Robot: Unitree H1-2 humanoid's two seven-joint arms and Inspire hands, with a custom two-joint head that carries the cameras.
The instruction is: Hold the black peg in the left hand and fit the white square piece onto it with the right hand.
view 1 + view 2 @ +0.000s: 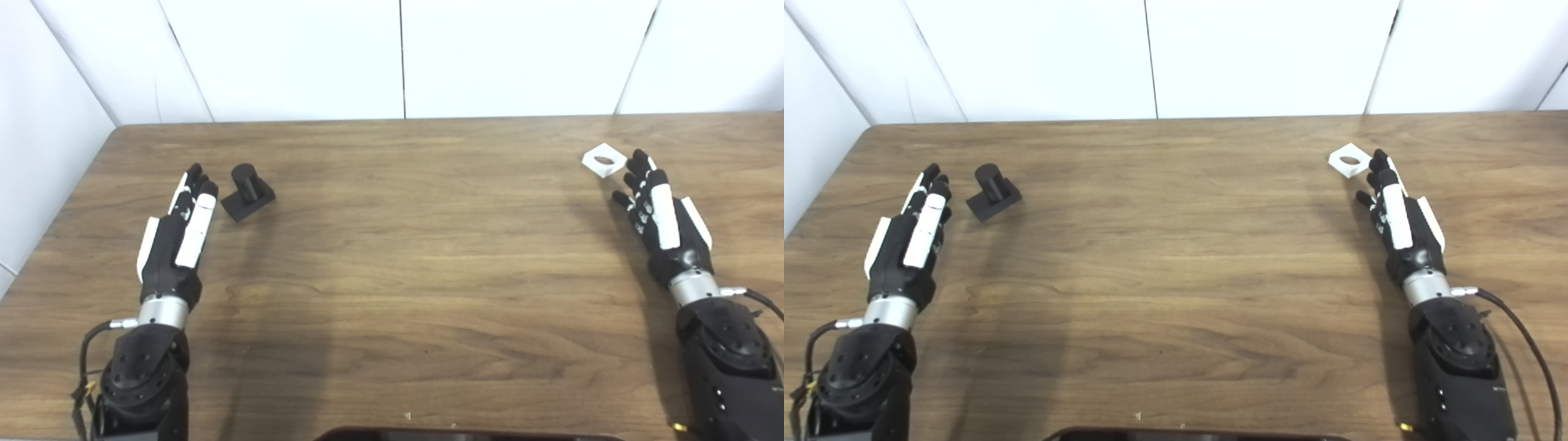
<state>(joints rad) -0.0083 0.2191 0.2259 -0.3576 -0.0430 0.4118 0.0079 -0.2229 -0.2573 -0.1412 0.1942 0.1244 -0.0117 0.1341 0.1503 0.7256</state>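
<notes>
Black peg (247, 192): stands upright on the wooden table (404, 257), in its far-left part, just to the right of the left hand's fingertips and apart from them; nothing touches it.
Peg's look: a short round black post rising from a flat oblong black base, matte, the base turned at an angle to the table's edge.
White square piece (604, 160): lies flat on the table's far-right part, just beyond and a little left of the right hand's fingertips; in the right eye view the fingertips seem to reach its near corner, but contact cannot be told.
Piece's look: a thin white square with a round hole through its middle, set cornerwise like a diamond.
Peg and piece: well apart, on opposite sides of the table.
Left hand (177, 236): stretched out flat, fingers straight and pointing away toward the far wall, holding nothing.
Right hand (661, 217): extended with fingers slightly curled and spread, angled toward the white piece, grasping nothing.
Writing or labels: none can be read on the peg, the piece or the hands.
Surroundings: white wall panels (398, 55) behind the table; a dark curved edge (465, 433) at the bottom of both views.
</notes>
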